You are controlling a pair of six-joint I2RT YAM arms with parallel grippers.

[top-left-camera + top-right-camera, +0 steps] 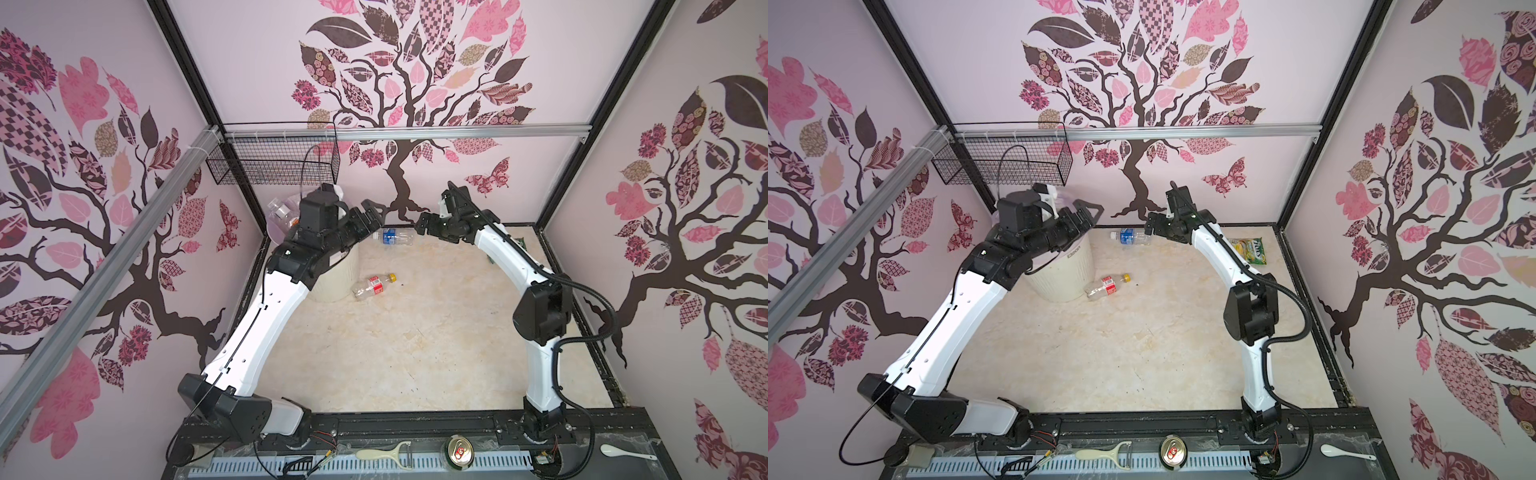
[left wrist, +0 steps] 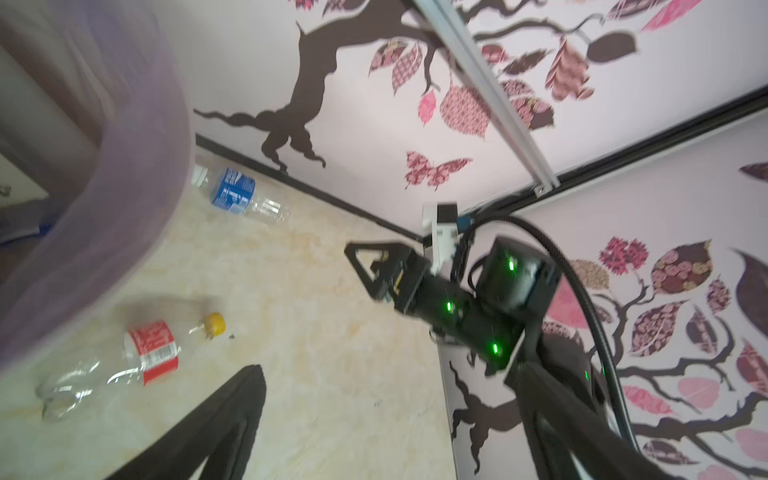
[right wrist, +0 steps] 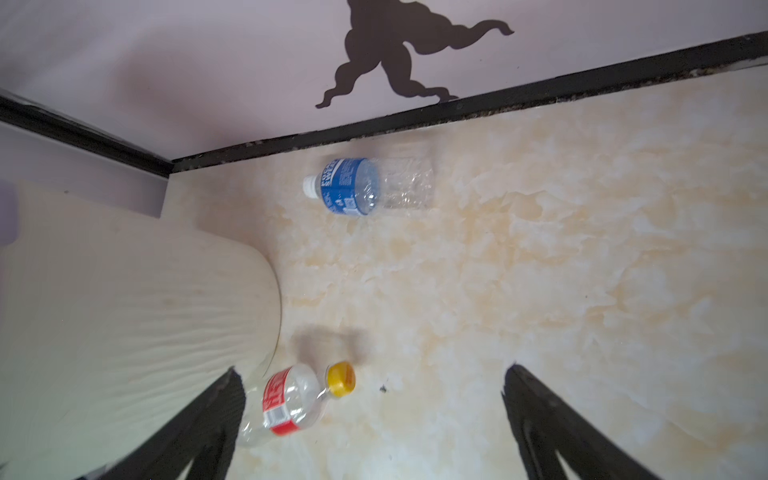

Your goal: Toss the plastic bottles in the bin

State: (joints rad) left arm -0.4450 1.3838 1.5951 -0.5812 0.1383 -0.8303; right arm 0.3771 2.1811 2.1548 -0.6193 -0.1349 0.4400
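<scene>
Two plastic bottles lie on the marble-pattern floor. A clear one with a blue label [image 1: 392, 237] [image 1: 1129, 237] [image 2: 237, 195] [image 3: 365, 187] rests by the back wall. A clear one with a red label and yellow cap [image 1: 374, 286] [image 1: 1106, 286] [image 2: 137, 357] [image 3: 291, 403] lies against the foot of the bin. The cream ribbed bin [image 1: 334, 274] [image 1: 1067, 270] [image 3: 124, 311] stands at the back left, with more bottles [image 1: 279, 212] inside its lilac liner [image 2: 137, 166]. My left gripper [image 1: 376, 212] [image 1: 1090, 216] [image 2: 395, 415] hangs open and empty beside the bin's rim. My right gripper [image 1: 422, 222] [image 1: 1149, 224] [image 3: 370, 424] hovers open and empty, just right of the blue-label bottle.
A black wire basket [image 1: 274, 162] hangs on the back wall above the bin. A green-yellow snack packet [image 1: 1250, 249] lies at the back right behind my right arm. On the front ledge sit a metal can [image 1: 458, 453], a peeler [image 1: 382, 453] and a white spoon [image 1: 619, 451].
</scene>
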